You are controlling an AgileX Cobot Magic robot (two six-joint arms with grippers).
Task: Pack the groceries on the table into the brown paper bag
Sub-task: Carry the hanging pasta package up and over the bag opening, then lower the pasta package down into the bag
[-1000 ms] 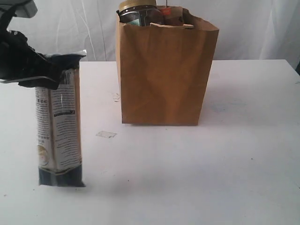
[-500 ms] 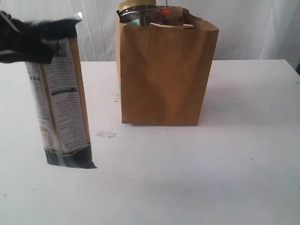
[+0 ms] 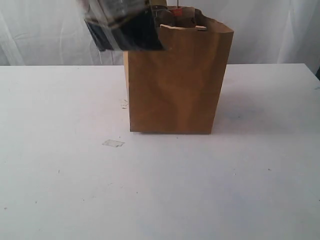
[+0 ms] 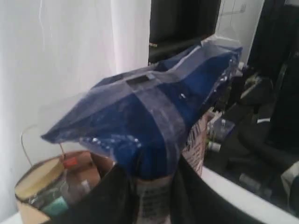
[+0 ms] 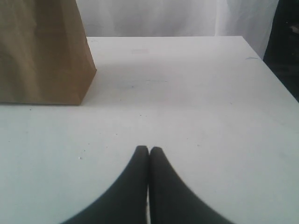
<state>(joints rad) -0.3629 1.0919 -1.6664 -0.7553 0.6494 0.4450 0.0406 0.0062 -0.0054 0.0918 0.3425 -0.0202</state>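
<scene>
The long cream-black packet [image 3: 125,22] hangs blurred at the top of the exterior view, its dark end overlapping the upper left corner of the brown paper bag [image 3: 175,80]. In the left wrist view my left gripper [image 4: 154,186] is shut on this packet [image 4: 154,112], whose dark blue end sticks out past the fingers [image 4: 107,196]. Below it the bag's open mouth [image 4: 37,179] shows groceries [image 4: 70,163] inside. The left gripper itself is out of the exterior view. My right gripper [image 5: 149,150] is shut and empty, low over the table [image 5: 196,93], to the right of the bag [image 5: 42,51].
A small scrap of clear tape [image 3: 113,143] lies on the table [image 3: 200,190] in front of the bag's left side. A white curtain [image 3: 45,30] hangs behind the table. Dark equipment [image 4: 261,130] stands beyond the table's edge in the left wrist view.
The packet has been lifted from standing height on the left, up and to the right, to the top of the bag. The left arm has left the exterior view. The right gripper has not moved.
</scene>
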